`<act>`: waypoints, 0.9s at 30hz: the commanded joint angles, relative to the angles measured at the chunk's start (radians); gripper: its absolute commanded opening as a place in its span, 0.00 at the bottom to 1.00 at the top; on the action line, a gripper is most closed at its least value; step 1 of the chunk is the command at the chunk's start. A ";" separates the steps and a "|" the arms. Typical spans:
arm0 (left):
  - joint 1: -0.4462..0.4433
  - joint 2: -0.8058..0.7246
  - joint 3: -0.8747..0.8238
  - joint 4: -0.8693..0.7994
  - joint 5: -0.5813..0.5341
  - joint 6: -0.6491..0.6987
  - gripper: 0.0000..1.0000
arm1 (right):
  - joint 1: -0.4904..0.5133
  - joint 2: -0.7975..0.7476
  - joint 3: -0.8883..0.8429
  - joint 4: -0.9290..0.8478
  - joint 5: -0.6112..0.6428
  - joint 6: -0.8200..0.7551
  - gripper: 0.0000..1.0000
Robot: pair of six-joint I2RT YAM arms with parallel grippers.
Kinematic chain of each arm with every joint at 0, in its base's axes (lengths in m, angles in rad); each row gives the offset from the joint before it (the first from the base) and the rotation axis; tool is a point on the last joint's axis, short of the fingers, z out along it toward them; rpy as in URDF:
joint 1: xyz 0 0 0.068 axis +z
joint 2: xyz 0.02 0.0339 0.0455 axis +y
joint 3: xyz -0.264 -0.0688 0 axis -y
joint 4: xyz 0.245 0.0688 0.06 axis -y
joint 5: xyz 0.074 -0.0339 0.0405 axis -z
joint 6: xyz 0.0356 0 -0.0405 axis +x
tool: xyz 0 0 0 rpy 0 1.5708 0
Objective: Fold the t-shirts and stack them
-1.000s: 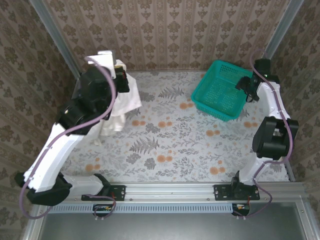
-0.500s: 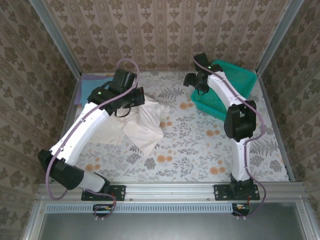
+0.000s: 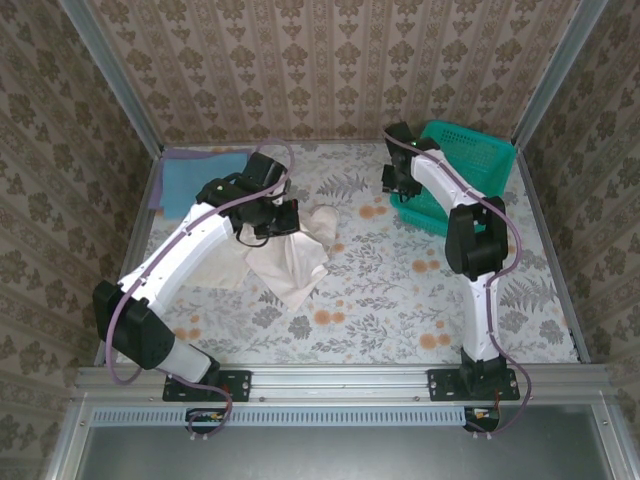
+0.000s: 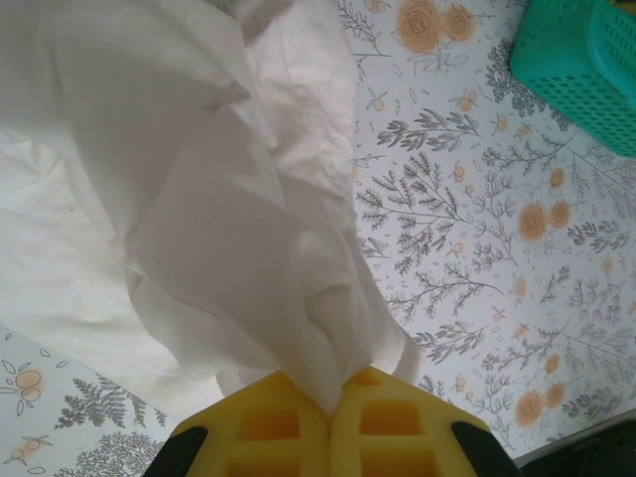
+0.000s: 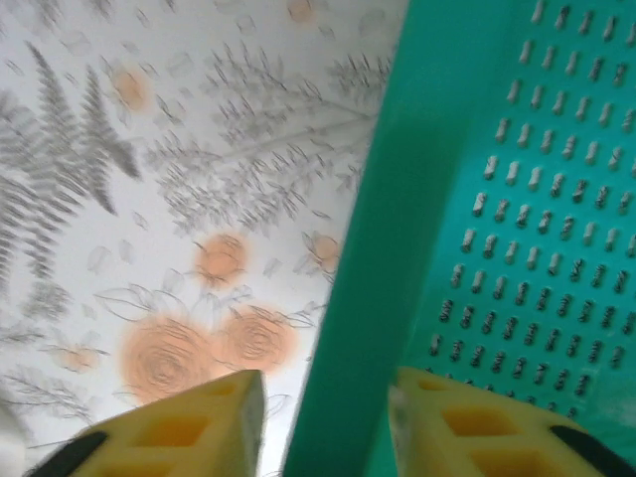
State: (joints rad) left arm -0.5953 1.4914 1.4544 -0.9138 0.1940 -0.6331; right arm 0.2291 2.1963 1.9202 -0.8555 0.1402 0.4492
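The off-white t-shirt [image 3: 288,265] lies crumpled left of centre on the floral table [image 3: 400,300]. One bunched fold is lifted and pinched between the pressed-together fingers of the left gripper [image 4: 331,393]. The light blue t-shirt [image 3: 195,182] lies flat in the far-left corner (well apart from the first). The right gripper [image 5: 326,388] stands spread astride the rim of the teal basket [image 5: 383,179].

bunched shirt [image 3: 290,265]: table [image 3: 380,300] centre-left | flat shirt [image 3: 190,182]: far-left corner | basket [image 3: 498,165]: far right, rim seemingly between right pincer [image 5: 326,378] fingers
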 commanded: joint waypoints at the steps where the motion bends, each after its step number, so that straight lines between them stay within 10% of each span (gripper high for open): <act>1: -0.009 0.006 0.018 -0.020 0.028 -0.008 0.00 | -0.072 -0.110 -0.151 0.042 0.008 -0.180 0.29; 15: -0.110 0.116 0.090 0.044 0.117 -0.015 0.00 | -0.322 -0.178 -0.242 0.090 -0.066 -0.521 0.15; 27: -0.141 0.172 0.136 0.072 0.180 -0.009 0.00 | -0.375 -0.147 -0.263 0.187 -0.082 -0.633 0.31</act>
State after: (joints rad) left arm -0.7265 1.6428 1.5429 -0.8627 0.3191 -0.6445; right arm -0.1268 2.0304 1.6539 -0.6991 0.0937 -0.1364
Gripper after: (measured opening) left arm 0.043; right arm 0.290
